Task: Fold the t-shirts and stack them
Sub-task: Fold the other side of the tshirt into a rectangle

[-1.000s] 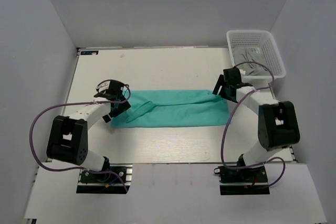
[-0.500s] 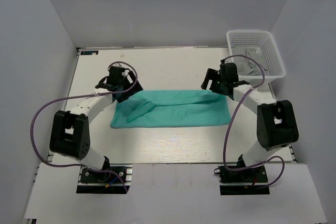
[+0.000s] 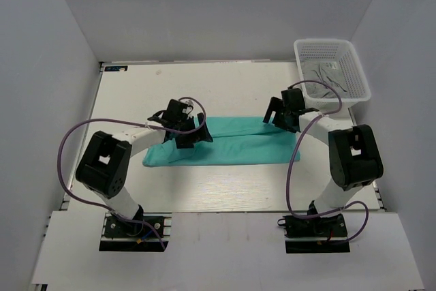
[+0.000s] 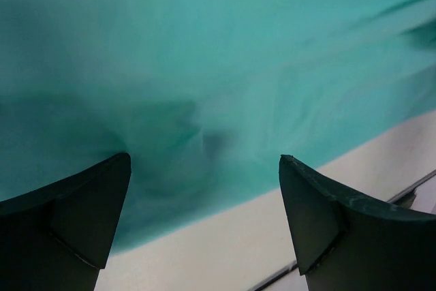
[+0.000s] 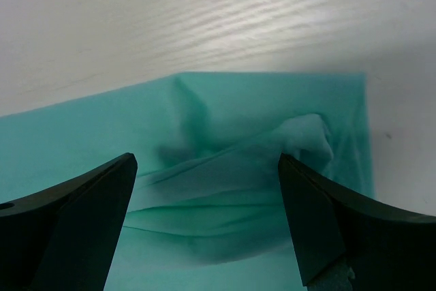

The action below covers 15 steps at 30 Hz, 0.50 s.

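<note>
A teal-green t-shirt [image 3: 238, 142] lies on the table, folded into a long flat strip running left to right. My left gripper [image 3: 189, 134] hovers over the strip's left part, open and empty. In the left wrist view [image 4: 204, 158] the cloth [image 4: 225, 66] fills the frame, with the bare table beyond its edge. My right gripper [image 3: 281, 114] is open and empty over the strip's far right corner. In the right wrist view [image 5: 208, 158] it is above a wrinkled, bunched bit of the shirt [image 5: 238, 148].
A white mesh basket [image 3: 303, 52] stands at the back right, with grey cloth inside. The white table [image 3: 225, 86] is walled by grey panels at left, right and back. Purple cables loop off both arms.
My left gripper has moved right, from over the shirt's left end to over its left part. My right gripper has shifted slightly left along the far right corner. The shirt's left end looks about as wide as before.
</note>
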### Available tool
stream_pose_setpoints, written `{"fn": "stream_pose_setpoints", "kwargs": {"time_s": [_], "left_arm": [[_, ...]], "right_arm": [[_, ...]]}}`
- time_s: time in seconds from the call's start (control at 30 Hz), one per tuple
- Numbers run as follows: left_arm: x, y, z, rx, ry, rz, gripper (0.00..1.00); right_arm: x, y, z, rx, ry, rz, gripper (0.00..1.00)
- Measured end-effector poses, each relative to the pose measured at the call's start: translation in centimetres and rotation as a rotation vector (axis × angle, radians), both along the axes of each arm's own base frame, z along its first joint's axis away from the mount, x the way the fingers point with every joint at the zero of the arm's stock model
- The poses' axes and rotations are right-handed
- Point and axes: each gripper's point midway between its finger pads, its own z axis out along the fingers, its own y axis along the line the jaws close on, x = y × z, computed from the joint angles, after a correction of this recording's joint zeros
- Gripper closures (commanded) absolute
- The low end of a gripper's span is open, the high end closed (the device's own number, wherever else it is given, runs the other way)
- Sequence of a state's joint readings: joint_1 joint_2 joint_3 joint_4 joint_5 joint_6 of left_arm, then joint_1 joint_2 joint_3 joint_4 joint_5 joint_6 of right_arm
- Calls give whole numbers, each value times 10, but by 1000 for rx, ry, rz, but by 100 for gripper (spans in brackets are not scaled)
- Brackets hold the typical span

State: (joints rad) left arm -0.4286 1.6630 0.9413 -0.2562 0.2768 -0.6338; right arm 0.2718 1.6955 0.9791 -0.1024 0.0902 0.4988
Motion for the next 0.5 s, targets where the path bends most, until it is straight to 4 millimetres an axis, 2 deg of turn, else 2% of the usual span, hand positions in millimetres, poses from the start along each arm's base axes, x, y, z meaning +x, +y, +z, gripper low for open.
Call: {"fn": "stream_pose_setpoints", "kwargs": {"time_s": [0.1, 0.2, 0.3, 0.4, 0.5], "left_arm": [[-26, -2, -2, 21, 22, -40, 0], [-35, 1, 4, 42, 11, -52, 0], [-34, 7, 9, 82, -7, -41, 0], [-26, 21, 11, 161, -7, 25, 0], [-15, 49, 17, 282, 24, 182, 0]], "right_arm": [[-13, -20, -1, -63, 15, -83, 10], [-24, -39, 4, -125, 25, -161, 10], [-27, -51, 10, -166, 20, -207, 10], [-27, -53, 17, -178, 7, -197, 10], [-21, -45, 28, -161, -31, -144, 10]]}}
